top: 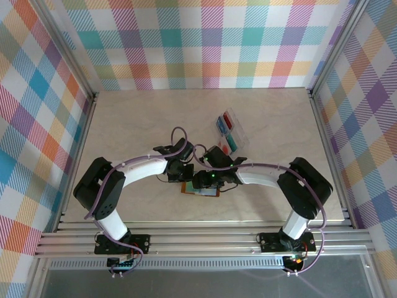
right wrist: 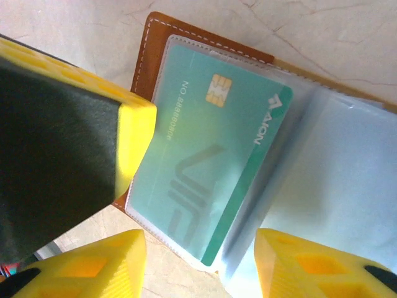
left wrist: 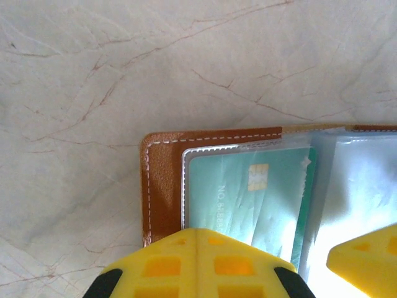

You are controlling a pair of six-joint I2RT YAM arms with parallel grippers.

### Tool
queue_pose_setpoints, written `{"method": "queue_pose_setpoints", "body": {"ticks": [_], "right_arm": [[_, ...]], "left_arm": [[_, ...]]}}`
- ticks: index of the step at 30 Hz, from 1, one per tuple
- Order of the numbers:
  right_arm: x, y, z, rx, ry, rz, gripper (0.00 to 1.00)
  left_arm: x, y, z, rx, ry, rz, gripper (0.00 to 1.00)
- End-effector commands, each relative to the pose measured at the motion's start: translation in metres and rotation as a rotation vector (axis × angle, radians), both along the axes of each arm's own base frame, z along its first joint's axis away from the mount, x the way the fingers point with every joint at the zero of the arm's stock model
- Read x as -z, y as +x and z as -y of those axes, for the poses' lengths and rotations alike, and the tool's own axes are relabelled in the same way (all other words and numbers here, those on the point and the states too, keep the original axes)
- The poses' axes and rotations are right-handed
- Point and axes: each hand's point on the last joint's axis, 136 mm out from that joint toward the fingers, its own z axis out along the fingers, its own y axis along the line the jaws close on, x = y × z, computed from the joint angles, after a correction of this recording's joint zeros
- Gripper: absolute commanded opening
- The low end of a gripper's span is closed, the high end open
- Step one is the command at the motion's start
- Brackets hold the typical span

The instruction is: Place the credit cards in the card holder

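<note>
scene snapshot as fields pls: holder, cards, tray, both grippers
holder: small brown leather wallet, open on the marbled table
card in holder: teal-green plastic chip card, inside a clear pocket next to the stitched cover
tray: clear plastic tray, beyond the arms
cards in tray: red, blue and teal cards
left gripper: jaws shut, tip over the wallet's edge, contact unclear
right gripper: jaws open, either side of the pocketed card, not gripping it
</note>
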Motion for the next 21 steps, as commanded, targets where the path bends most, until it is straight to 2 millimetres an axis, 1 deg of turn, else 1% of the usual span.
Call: {"method": "queue_pose_setpoints", "body": {"ticks": [1, 6, 9, 11, 16, 21], "right_arm": [[-0.018, 0.002, 0.009, -0.023, -0.053, 0.063, 0.50], [-0.023, 0.013, 0.027, -0.002, -0.157, 0.130, 0.40], [-0.022, 0.020, 0.032, 0.011, -0.211, 0.154, 0.38], [-0.019, 0.024, 0.035, 0.016, -0.247, 0.160, 0.38], [-0.002, 0.030, 0.046, 0.027, -0.346, 0.158, 0.40], [0.013, 0.028, 0.049, 0.024, -0.382, 0.132, 0.43]], "left_arm": [[-0.007, 0.002, -0.003, -0.019, -0.034, 0.012, 0.01], [-0.006, 0.002, -0.006, -0.026, -0.034, 0.006, 0.01], [-0.003, 0.001, -0.007, -0.030, -0.035, 0.000, 0.01], [-0.002, 0.001, -0.008, -0.032, -0.028, -0.001, 0.01], [0.008, 0.000, -0.011, -0.038, -0.001, -0.024, 0.01], [0.012, 0.000, -0.013, -0.044, 0.015, -0.033, 0.01]]}}
